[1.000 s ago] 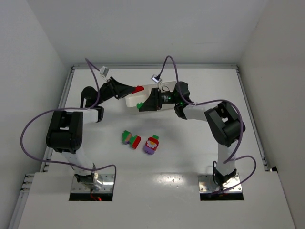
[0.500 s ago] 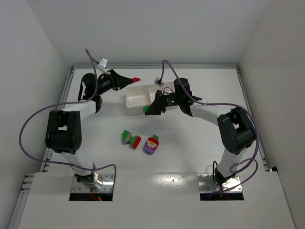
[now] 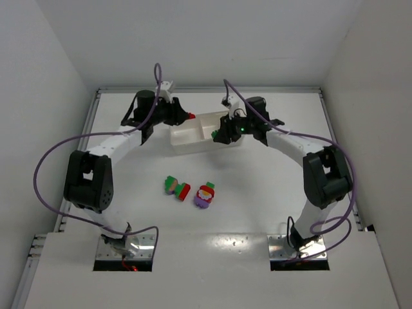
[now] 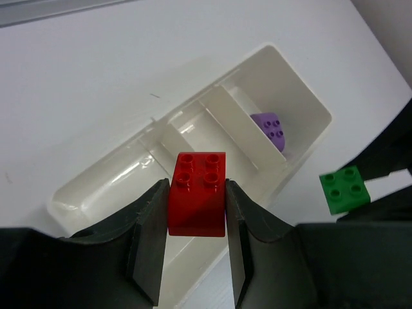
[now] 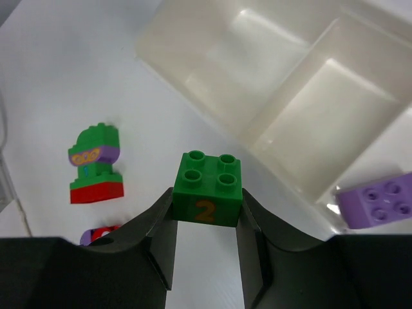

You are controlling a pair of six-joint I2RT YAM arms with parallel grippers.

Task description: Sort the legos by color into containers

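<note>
Two mixed-colour clumps of legos lie nearest the arm bases on the table [image 3: 270, 193]: a green-purple-red clump [image 3: 176, 187] and, just beside it at its 3 o'clock, a red-purple-green clump [image 3: 205, 195]. Both are unsorted and would need pulling apart. Farther out, at their 12 o'clock, sits the white tray [image 3: 187, 136] with its three compartments. The left gripper [image 4: 196, 248] hangs at the tray's 9 o'clock end, jaws clamped on the sides of one red brick [image 4: 197, 203]. It holds the brick studs-up above the tray, probably so it can fall flat into a compartment. The right gripper [image 5: 206, 248] pinches one green brick [image 5: 207, 196] the same way, low at the tray's 4 o'clock edge, not over a compartment. One purple brick [image 4: 270, 129] lies in the 3 o'clock end compartment, and the other two compartments look bare, so red and green each seem to have a free one.
</note>
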